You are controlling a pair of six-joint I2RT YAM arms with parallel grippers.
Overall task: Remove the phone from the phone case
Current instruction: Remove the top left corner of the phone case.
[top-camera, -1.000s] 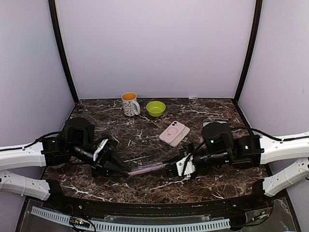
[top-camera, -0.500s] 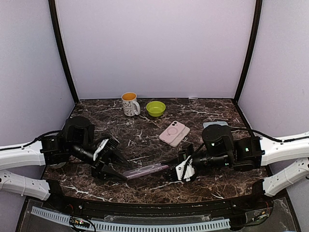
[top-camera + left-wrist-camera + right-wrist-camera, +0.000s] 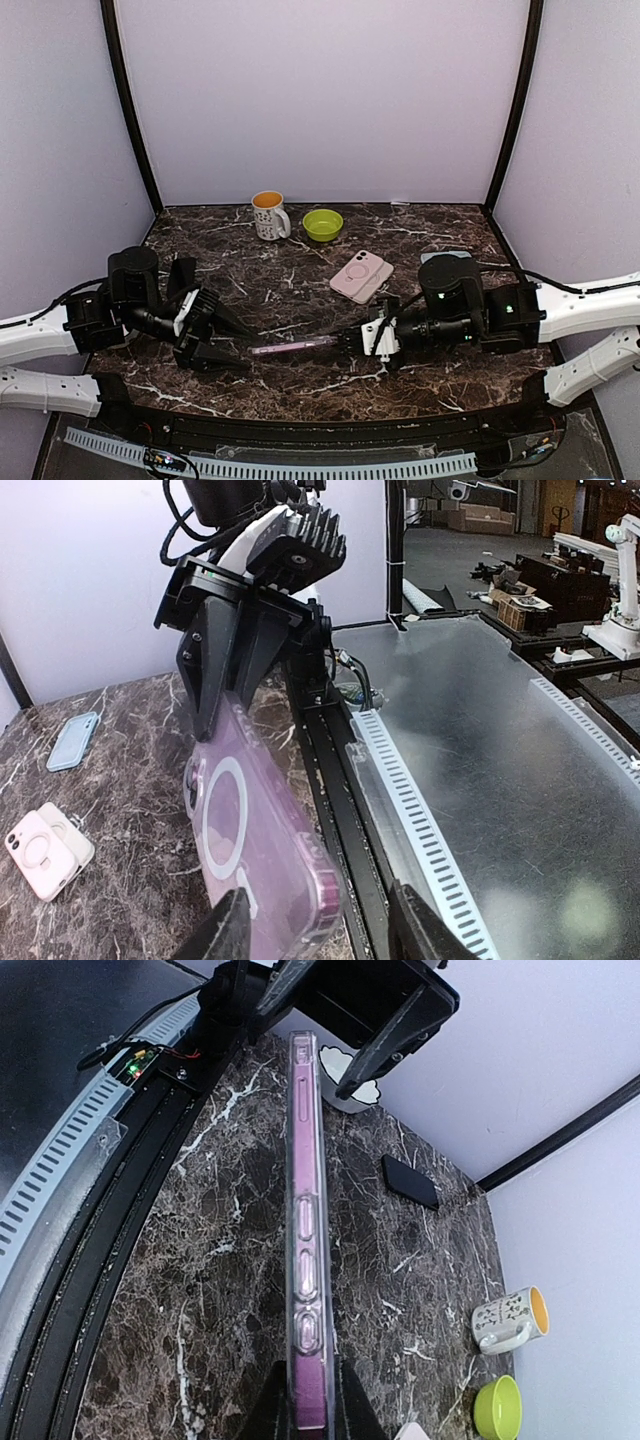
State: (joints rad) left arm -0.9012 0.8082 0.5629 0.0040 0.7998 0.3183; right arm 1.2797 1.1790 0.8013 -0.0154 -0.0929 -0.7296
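Your right gripper [image 3: 352, 343] clamped on the purple phone case [image 3: 293, 347], left gripper [image 3: 244, 350] parted (case end between its fingers).

No readable text, brand, number or sign in any view. The mug [image 3: 268, 214], upper centre of the top view, has dark marks too small to read as letters. The purple phone case [image 3: 255, 840] and the pink case [image 3: 361, 276] show only a plain ring, no lettering.
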